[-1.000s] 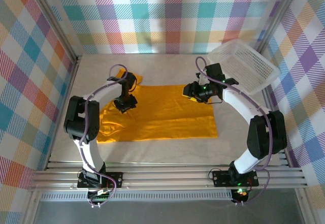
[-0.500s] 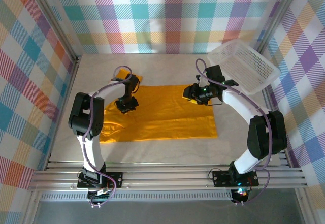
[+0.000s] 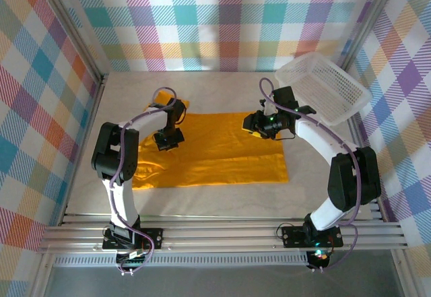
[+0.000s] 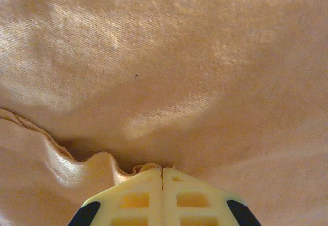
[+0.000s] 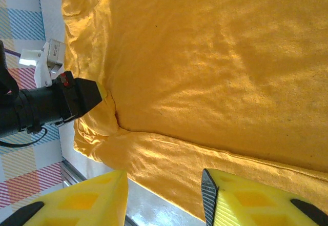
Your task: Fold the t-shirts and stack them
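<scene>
Your t-shirt point(image 3: 215, 152) is a plain orange-yellow one, spread out on the table point(image 3: 222, 196) between the two arms, its near hem running straight along the side towards you. The cloth lies mostly smooth, with soft wrinkles along the left side and a rumpled sleeve point(image 5: 77, 5) at the far left corner.

The left gripper point(image 3: 166, 141) is down on the left part of the shirt. In its wrist view the t-shirt point(image 4: 179, 57) takes up nearly everything, and the gripper point(image 4: 162, 170) has its yellow fingers point(image 4: 136, 200) pressed flat together, with a small ridge of fabric drawn up into their tips, so it is pinching the shirt. The right wrist view shows that left gripper point(image 5: 100, 95) nosing into a crease of the t-shirt point(image 5: 215, 67).

The right gripper point(image 3: 249, 123) sits over the far right edge of the shirt. From its wrist camera the right gripper point(image 5: 164, 185) has its fingers point(image 5: 92, 195) spread apart, with shirt hem and bare table showing between them.

From above, both arms cover the far corners, so you cannot make out the neckline. A white mesh basket point(image 3: 323, 85) sits tilted at the far right, off the shirt.
</scene>
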{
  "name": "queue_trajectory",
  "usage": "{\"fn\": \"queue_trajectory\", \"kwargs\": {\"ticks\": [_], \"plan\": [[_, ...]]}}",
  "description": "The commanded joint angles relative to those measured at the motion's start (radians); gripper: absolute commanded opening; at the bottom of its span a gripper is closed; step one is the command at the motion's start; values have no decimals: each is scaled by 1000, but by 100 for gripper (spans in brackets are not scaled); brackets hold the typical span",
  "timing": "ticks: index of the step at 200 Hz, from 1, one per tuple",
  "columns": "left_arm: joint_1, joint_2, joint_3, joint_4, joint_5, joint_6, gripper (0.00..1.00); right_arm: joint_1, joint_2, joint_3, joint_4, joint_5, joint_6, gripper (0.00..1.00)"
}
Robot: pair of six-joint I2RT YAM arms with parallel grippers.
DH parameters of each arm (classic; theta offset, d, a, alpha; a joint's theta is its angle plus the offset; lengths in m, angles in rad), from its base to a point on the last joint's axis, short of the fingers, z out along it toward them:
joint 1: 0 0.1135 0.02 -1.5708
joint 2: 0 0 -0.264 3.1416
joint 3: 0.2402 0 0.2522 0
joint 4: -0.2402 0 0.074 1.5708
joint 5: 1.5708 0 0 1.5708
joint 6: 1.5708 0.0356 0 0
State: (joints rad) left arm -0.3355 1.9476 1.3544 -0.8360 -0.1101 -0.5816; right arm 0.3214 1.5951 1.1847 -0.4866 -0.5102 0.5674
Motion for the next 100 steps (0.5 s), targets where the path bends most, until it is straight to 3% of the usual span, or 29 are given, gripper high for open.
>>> {"fn": "queue_trajectory", "kwargs": {"ticks": [1,100], "plan": [[-39,-36,19,-8,-24,34,0,6,-20,7,9,-16,2,42],[-150,-35,57,-6,-79,146,0,6,-26,-5,2,-17,0,42]]}}
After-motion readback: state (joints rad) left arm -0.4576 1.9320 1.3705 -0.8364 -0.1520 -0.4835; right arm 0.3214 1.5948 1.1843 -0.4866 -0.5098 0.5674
